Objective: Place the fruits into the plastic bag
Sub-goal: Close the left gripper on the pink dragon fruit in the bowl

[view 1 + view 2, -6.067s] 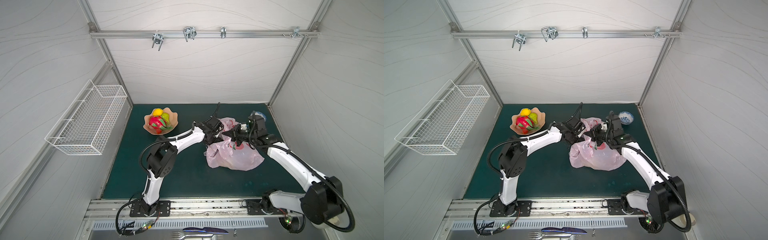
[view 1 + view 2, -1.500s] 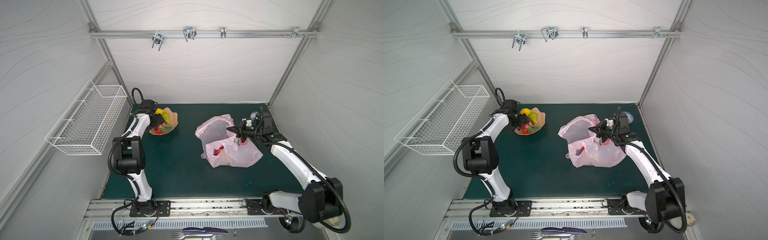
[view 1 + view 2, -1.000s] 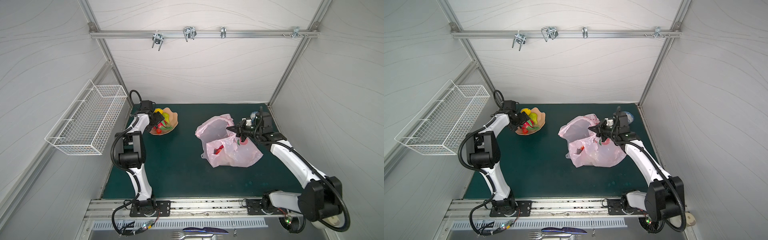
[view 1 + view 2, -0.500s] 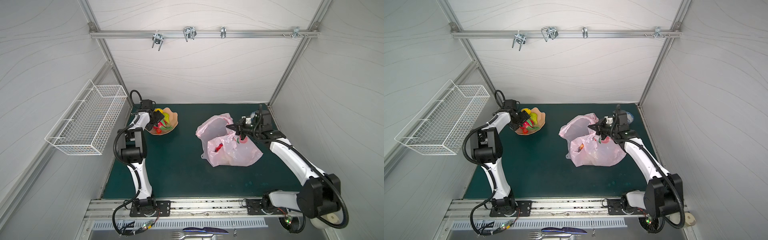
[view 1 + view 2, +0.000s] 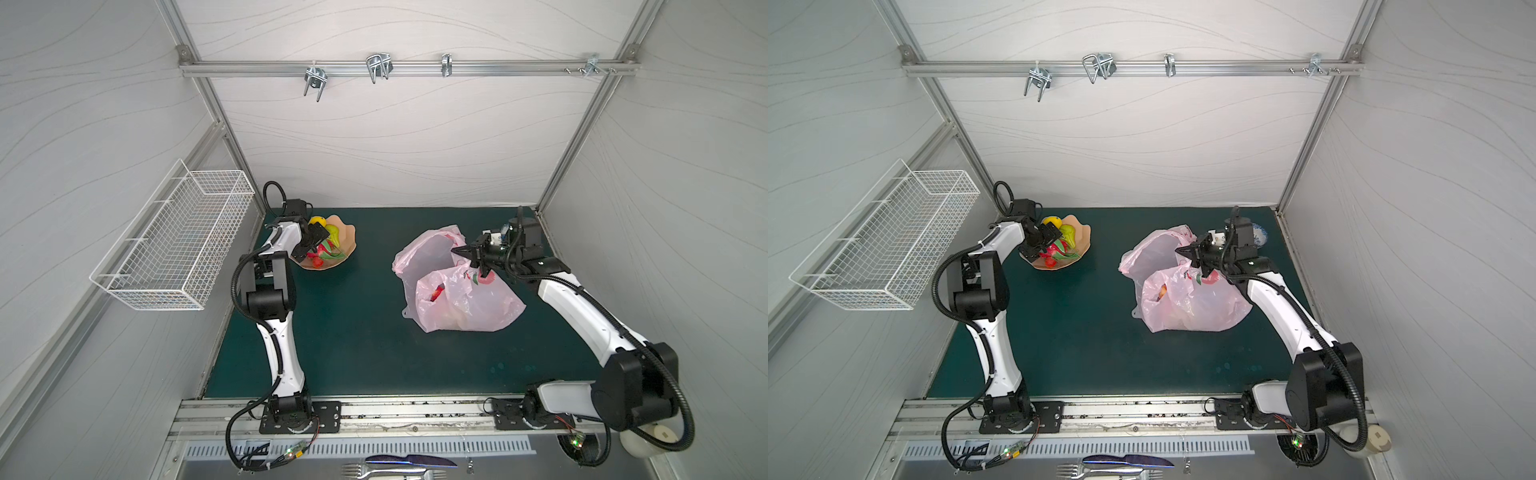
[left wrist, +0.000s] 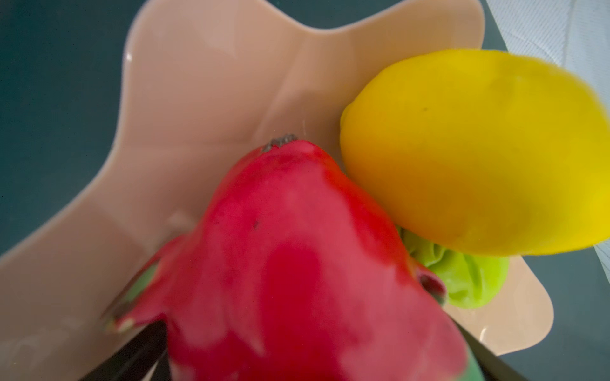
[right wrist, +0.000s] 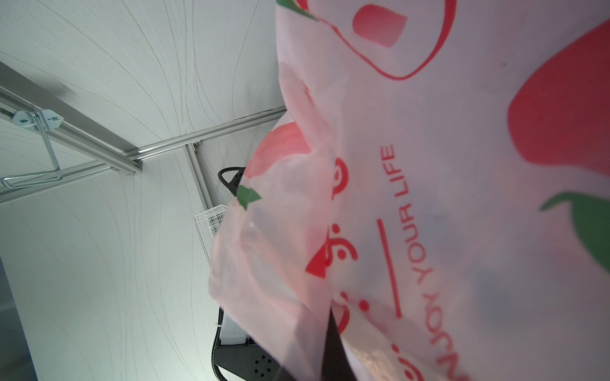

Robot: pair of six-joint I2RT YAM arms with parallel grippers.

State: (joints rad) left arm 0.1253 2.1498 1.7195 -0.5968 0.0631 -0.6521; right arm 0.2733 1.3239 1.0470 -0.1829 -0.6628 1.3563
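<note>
Two arms work over a dark green mat [image 5: 353, 332]. On the far-left wall hangs a white wire basket [image 5: 174, 245].

The left gripper [image 5: 309, 241] has its jaws spread wide over a peach scalloped dish [image 5: 348, 245]. One finger sits on each side of the pink-red dragon fruit [image 6: 297, 264]; contact is not resolvable. A yellow lemon [image 6: 478, 148] touches the dragon fruit, and a yellow-green pear [image 5: 1068, 235] lies in the same dish.

Well to the right, a translucent pale-pink plastic bag [image 5: 465, 303] lies on the mat with its mouth gaping leftward. A red fruit piece [image 5: 434, 295] is visible inside.

The right gripper [image 5: 459, 252] is clamped on the bag's raised upper edge.
</note>
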